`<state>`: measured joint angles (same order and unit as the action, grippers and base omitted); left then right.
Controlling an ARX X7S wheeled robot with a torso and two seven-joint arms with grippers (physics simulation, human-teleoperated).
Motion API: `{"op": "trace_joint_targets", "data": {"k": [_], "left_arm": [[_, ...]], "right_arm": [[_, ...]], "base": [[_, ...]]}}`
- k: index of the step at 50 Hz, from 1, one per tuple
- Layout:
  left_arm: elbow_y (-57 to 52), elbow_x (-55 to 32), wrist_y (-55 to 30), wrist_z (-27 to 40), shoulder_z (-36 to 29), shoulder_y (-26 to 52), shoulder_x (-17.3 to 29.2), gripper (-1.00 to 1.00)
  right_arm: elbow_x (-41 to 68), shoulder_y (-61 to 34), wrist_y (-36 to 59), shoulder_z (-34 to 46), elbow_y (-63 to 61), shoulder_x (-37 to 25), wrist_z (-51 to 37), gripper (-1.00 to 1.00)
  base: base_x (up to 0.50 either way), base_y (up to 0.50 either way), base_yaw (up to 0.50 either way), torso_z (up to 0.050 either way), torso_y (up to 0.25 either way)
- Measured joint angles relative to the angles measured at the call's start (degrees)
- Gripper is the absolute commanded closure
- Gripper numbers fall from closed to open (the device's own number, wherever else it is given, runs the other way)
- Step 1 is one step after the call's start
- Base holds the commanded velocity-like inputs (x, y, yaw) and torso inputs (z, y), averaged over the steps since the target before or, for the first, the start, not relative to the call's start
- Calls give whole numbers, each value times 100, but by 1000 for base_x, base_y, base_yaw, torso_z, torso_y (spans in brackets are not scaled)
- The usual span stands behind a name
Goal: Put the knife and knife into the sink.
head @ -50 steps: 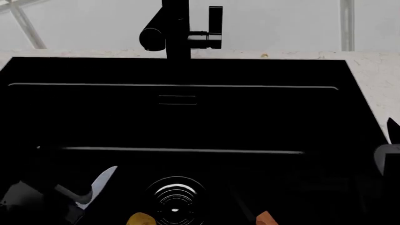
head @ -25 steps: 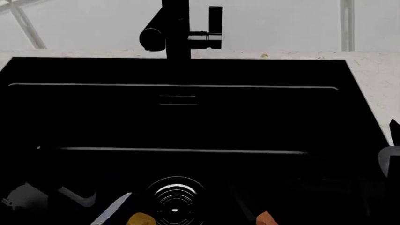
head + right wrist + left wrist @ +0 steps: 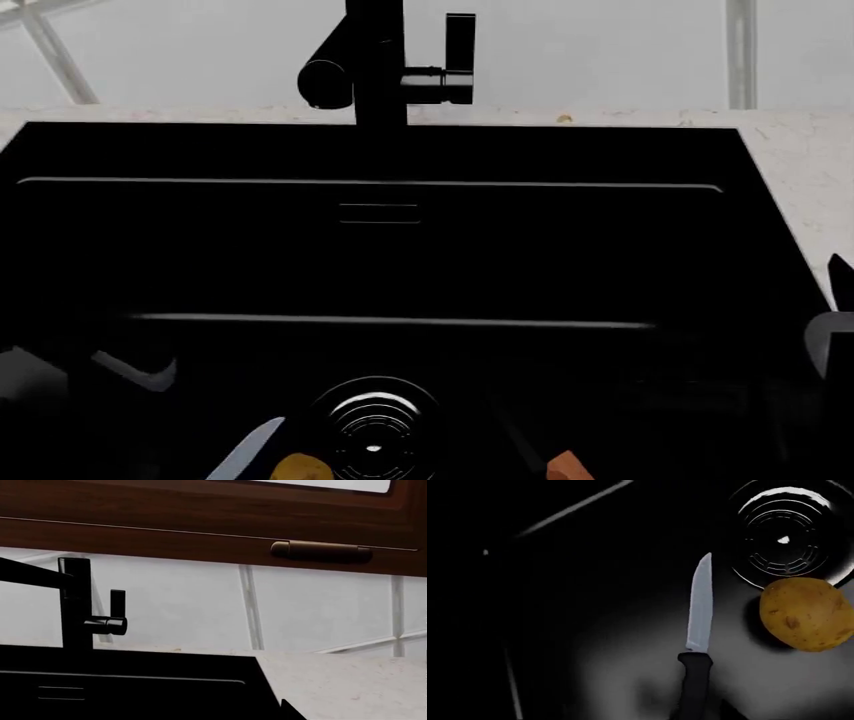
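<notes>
We see the sink [image 3: 400, 260] as matt black, smooth, with faint sheen lines along its ledges. Its drain [image 3: 790, 532] looks like polished metal, ringed and glossy. The pale knife [image 3: 699, 605] has a smooth, satin grey blade and a matt black handle. The yellow lump [image 3: 804, 614] is dull and speckled. The tap [image 3: 380, 70] is satin black. The counter [image 3: 347, 682] looks like speckled stone, the cabinet [image 3: 200, 525] dark wood grain, its wooden handle [image 3: 320, 550] smooth.

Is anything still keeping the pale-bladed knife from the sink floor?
No. The pale-bladed knife lies flat on the floor of the sink, beside the drain and the yellow lump, touching neither.
</notes>
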<state>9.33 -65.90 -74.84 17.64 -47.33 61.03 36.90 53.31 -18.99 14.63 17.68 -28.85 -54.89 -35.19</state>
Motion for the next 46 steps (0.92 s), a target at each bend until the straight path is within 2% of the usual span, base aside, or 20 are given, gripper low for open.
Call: {"op": "trace_joint_targets", "data": {"k": [10, 18, 32, 46], "left_arm": [[-817, -585, -6, 583, 801, 329, 400, -100], [-1625, -977, 289, 998, 1416, 283, 696, -100], [-2946, -1026, 1287, 1415, 2180, -494, 1049, -100], [-4107, -813, 2335, 1774, 2790, -1709, 1385, -100]], "right_arm": [[5, -21, 15, -3, 10, 7, 9, -100], [10, -46, 32, 2, 22, 17, 24, -100], [0, -38, 11, -4, 46, 29, 62, -100], [-16, -60, 11, 12, 39, 60, 90, -100]], "base": [[0, 0, 0, 0, 0], [0, 0, 0, 0, 0], [0, 0, 0, 0, 0], [0, 0, 0, 0, 0]]}}
